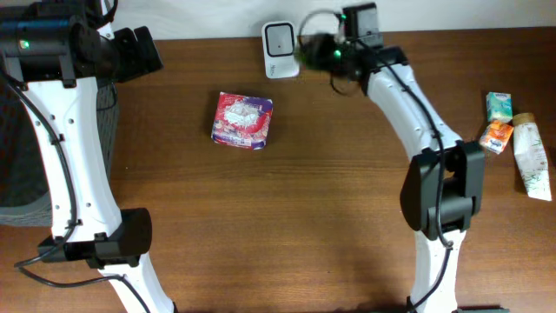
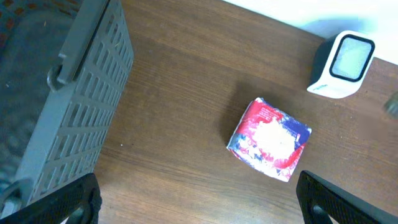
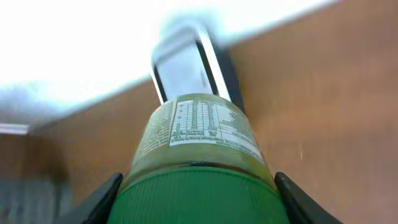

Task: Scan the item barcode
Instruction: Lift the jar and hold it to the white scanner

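Observation:
My right gripper (image 3: 198, 199) is shut on a jar with a green lid (image 3: 199, 193) and a white printed label (image 3: 208, 121). The jar points at the white barcode scanner (image 3: 186, 65) just beyond it. From overhead the jar (image 1: 314, 50) is a dark shape right beside the scanner (image 1: 280, 49) at the table's far edge. My left gripper (image 2: 199, 199) hangs open above the table with nothing between its fingers, short of a red, white and blue packet (image 2: 270, 138).
The packet (image 1: 243, 120) lies left of centre. A grey slatted basket (image 2: 68, 106) stands at the left edge. Small packets (image 1: 498, 122) and a white tube (image 1: 532, 159) lie at the right side.

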Robot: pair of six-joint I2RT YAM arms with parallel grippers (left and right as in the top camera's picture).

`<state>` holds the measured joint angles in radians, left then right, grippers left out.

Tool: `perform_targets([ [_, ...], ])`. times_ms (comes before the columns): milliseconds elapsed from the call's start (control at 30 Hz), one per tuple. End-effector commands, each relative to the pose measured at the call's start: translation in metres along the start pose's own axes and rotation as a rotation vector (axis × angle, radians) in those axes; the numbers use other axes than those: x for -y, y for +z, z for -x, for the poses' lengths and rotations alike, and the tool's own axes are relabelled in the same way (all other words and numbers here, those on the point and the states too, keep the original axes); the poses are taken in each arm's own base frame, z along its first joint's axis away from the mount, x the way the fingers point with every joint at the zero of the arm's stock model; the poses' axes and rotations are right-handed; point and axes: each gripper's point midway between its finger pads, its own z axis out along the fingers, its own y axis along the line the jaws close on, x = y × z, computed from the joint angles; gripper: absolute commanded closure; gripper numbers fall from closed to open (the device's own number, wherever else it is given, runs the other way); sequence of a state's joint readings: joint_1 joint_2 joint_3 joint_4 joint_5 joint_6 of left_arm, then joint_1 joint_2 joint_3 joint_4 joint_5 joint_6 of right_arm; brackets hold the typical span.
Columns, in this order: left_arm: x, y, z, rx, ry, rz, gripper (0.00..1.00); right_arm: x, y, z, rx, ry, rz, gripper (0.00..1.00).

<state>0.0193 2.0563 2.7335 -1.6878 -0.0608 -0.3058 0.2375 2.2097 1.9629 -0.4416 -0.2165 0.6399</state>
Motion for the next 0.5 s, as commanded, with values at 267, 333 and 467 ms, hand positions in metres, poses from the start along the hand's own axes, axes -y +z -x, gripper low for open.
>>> perform_targets([
  [267, -0.003, -0.011, 0.003, 0.029, 0.004, 0.000, 0.01, -0.078, 0.029, 0.055, 0.576, -0.670, -0.093, 0.48],
  [333, -0.003, -0.011, 0.003, 0.029, 0.003, 0.001, 0.01, -0.078, 0.036, 0.057, 0.616, -0.666, -0.077, 0.48],
  [467, -0.003, -0.011, 0.003, 0.030, 0.003, 0.001, 0.01, -0.081, 0.036, 0.060, 0.651, -0.685, -0.070, 0.49],
])
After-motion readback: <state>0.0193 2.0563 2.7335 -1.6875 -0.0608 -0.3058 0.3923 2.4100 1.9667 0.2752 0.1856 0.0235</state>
